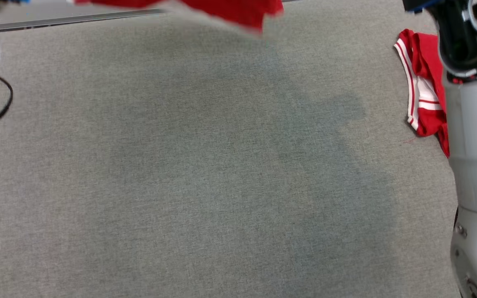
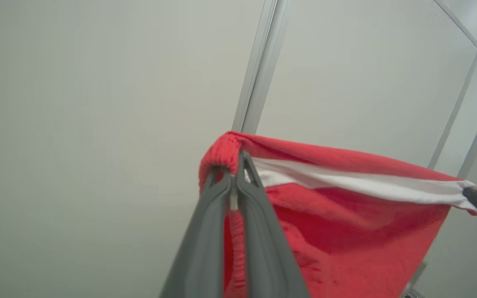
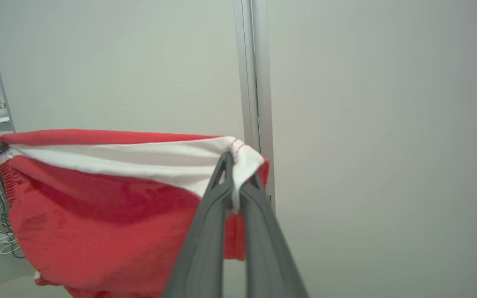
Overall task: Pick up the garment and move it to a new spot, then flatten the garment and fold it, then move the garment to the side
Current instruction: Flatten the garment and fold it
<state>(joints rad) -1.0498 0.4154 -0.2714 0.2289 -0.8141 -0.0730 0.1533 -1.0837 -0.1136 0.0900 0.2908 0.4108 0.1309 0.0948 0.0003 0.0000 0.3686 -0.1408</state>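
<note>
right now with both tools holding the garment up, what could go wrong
1. The left tool and right tool each pinch the garment by only a thin bit of its edge; a corner may slip free when lowered.
2. The cloth sags between them, so it may land creased on the table.
3. A second garment lies by the right arm and could get dragged.

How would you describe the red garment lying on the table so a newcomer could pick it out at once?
Start at the wide grey table and go to its right edge, beside the robot's pale right arm. A crumpled red garment with white stripes lies there. Unlike the other red garment, pinched aloft by the left gripper and right gripper, it rests on the tabletop.
</note>
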